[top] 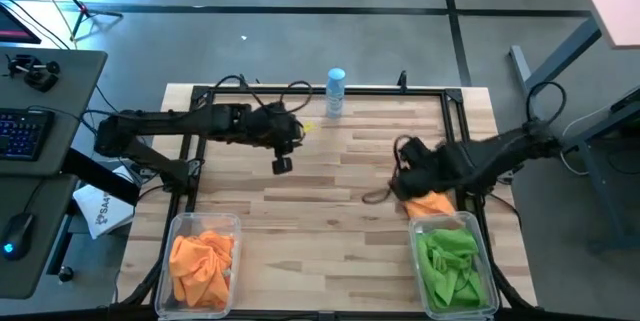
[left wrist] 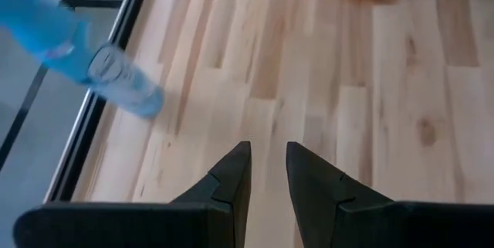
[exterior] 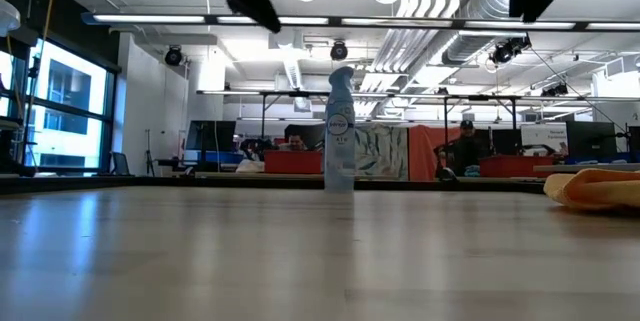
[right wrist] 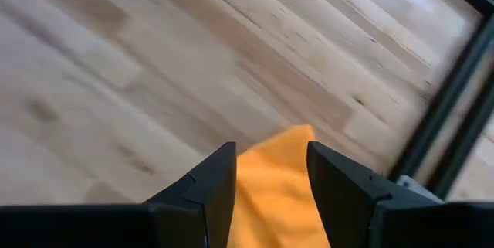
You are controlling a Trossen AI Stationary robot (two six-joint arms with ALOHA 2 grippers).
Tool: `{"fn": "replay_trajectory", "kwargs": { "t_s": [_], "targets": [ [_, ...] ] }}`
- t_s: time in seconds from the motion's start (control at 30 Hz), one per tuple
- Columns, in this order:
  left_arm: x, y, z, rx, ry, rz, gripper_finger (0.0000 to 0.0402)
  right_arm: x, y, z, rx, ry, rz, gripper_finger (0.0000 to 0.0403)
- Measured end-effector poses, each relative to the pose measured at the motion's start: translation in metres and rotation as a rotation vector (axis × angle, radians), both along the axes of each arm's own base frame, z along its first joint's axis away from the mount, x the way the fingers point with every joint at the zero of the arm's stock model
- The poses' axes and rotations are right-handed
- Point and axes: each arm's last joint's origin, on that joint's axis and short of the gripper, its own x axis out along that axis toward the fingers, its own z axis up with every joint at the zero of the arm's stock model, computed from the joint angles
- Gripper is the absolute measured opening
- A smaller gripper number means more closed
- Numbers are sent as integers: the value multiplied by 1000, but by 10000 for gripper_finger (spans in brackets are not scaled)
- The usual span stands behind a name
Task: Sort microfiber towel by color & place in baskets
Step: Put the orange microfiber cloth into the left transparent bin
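Note:
One orange microfiber towel point(top: 432, 204) lies loose on the table just beyond the right basket point(top: 482, 296); the low view shows it flat on the wood point(exterior: 595, 186). My right gripper point(right wrist: 270, 151) hovers open above it, and the towel point(right wrist: 274, 194) shows between the fingers without touching them. The right basket holds green towels point(top: 452, 261). The left basket point(top: 176, 231) holds orange towels point(top: 203, 259). My left gripper point(top: 283, 164) hangs over the table's middle, raised, with a narrow gap between its fingers point(left wrist: 267, 151) and nothing in them.
A white-and-blue spray bottle point(top: 335, 91) stands at the far edge, near my left gripper point(exterior: 339, 131). A black metal frame point(top: 452, 111) runs around the tabletop. Bare wood point(top: 320, 221) lies between the two baskets. People and desks show in the room behind the table.

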Motion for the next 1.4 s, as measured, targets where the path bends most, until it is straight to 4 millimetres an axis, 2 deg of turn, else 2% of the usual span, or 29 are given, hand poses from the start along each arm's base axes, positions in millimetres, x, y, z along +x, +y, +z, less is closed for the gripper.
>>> {"fn": "replay_trajectory", "kwargs": {
  "t_s": [0.17,0.33,0.5,0.63,0.8,1.2,1.4],
  "targets": [
    [-26,10,-9,-24,-48,30,74,6,-32,-26,41,140,-43,155],
    [-45,13,-8,-14,-91,33,74,8,-50,-68,124,226,-65,155],
    [-54,14,1,31,-115,8,74,3,-65,-115,267,261,-111,155],
    [-59,14,5,51,-131,-7,74,-10,-73,-143,319,293,-248,155],
    [-62,13,8,60,-138,-33,74,-20,-78,-160,339,309,-339,155],
    [-61,12,8,47,-137,-65,74,-27,-79,-193,353,227,-326,155],
    [-61,12,7,25,-145,-42,74,-29,-79,-201,357,199,-318,155]
  ]
}}
